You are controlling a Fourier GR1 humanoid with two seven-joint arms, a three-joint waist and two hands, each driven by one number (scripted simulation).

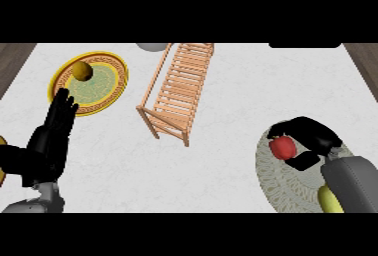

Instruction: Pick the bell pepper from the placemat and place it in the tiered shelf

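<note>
Item: red bell pepper [282, 148], smooth and rounded, at the far end of an oval woven placemat [276, 181] near the worktop's [221, 165] right front; the right hand [314, 135] is curled around it, and a yellow object [330, 200] lies just beside the forearm on the same mat. Slatted wooden tiered shelf [177, 90] stands mid-worktop toward the far edge, nothing between it and the pepper. At the far left is a gold-rimmed patterned plate [105, 89] bearing a round yellow item [83, 71]; the left hand [48, 142] is at the left edge, fingers straight and apart.
</note>
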